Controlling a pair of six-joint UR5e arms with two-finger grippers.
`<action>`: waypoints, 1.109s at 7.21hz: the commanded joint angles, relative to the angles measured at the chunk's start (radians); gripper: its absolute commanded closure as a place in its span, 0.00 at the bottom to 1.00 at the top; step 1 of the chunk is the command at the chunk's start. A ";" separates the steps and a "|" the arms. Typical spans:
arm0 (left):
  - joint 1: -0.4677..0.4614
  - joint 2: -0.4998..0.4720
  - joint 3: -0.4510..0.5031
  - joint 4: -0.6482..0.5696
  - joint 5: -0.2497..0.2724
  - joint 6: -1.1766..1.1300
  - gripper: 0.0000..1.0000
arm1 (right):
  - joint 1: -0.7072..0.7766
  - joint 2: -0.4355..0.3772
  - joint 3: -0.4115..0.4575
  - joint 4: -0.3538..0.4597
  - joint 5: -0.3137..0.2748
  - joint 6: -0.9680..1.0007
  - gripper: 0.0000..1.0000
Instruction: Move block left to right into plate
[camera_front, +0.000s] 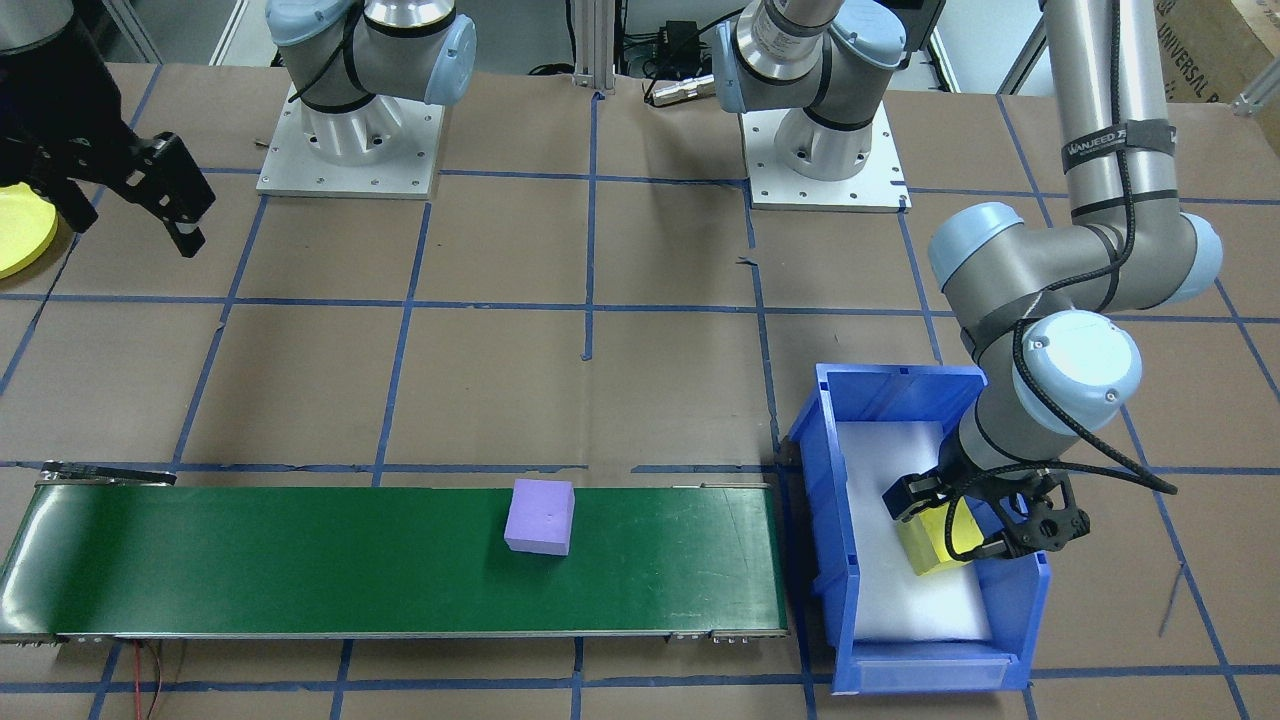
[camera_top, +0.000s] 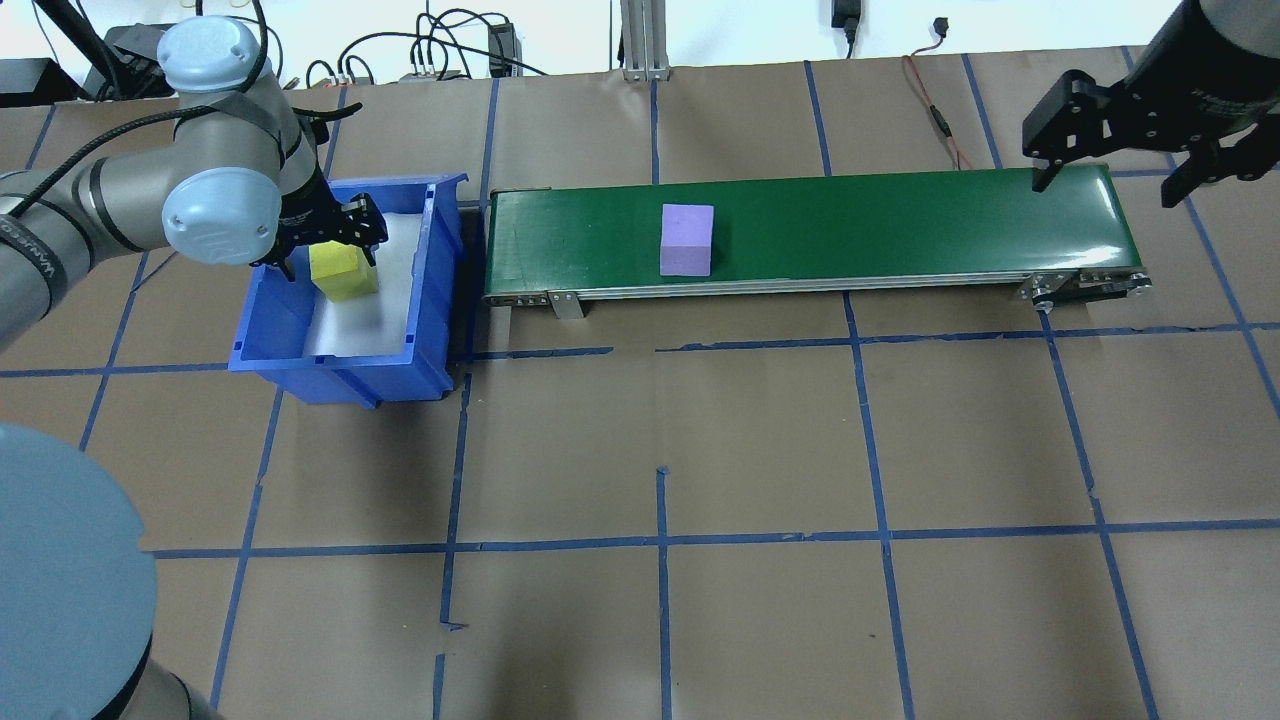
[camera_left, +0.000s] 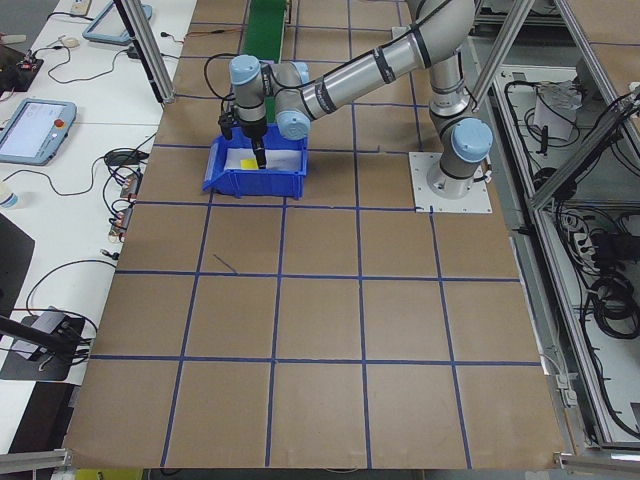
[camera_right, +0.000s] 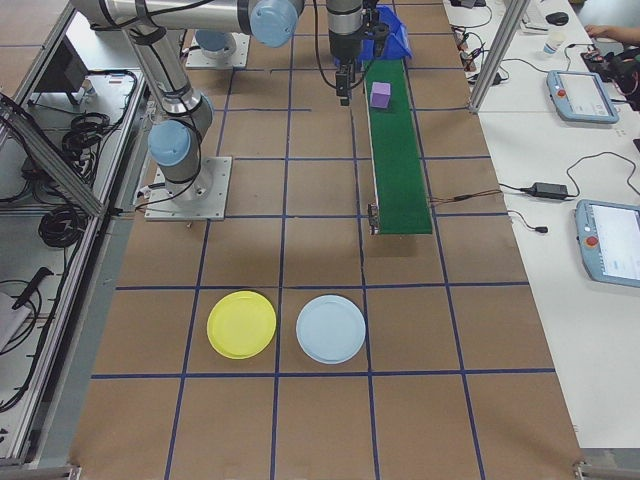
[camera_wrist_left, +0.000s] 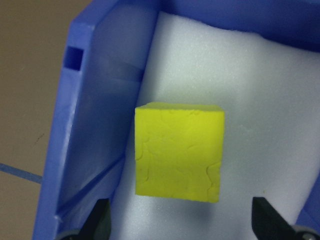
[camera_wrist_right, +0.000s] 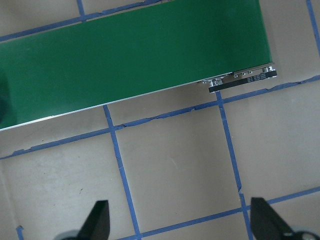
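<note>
A yellow block (camera_wrist_left: 178, 155) lies on white foam inside the blue bin (camera_top: 340, 360). My left gripper (camera_front: 958, 525) is lowered into the bin and stands open. Its fingers (camera_wrist_left: 100, 222) hang just above the block without touching it. A purple block (camera_top: 686, 240) rests on the green conveyor belt (camera_top: 900, 220), nearer the bin end. My right gripper (camera_top: 1105, 190) hangs open and holds nothing above the belt's far end. The yellow plate (camera_right: 241, 324) lies on the table beyond that end, partly cut off in the front-facing view as the plate (camera_front: 20, 230).
A light blue plate (camera_right: 332, 329) lies beside the yellow one. The bin stands close against the belt's other end. Both arm bases (camera_front: 350, 130) are bolted at the table's back edge. Brown paper with blue tape lines covers the table (camera_top: 760, 450).
</note>
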 joint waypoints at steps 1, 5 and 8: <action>0.000 -0.007 0.005 0.015 -0.002 -0.001 0.01 | -0.119 -0.001 -0.002 0.005 0.015 -0.083 0.00; 0.000 -0.024 0.010 0.044 -0.004 -0.001 0.11 | -0.261 0.061 -0.127 0.058 0.113 -0.160 0.00; -0.002 -0.026 0.015 0.044 -0.005 0.000 0.19 | -0.266 0.312 -0.449 0.189 0.117 -0.186 0.00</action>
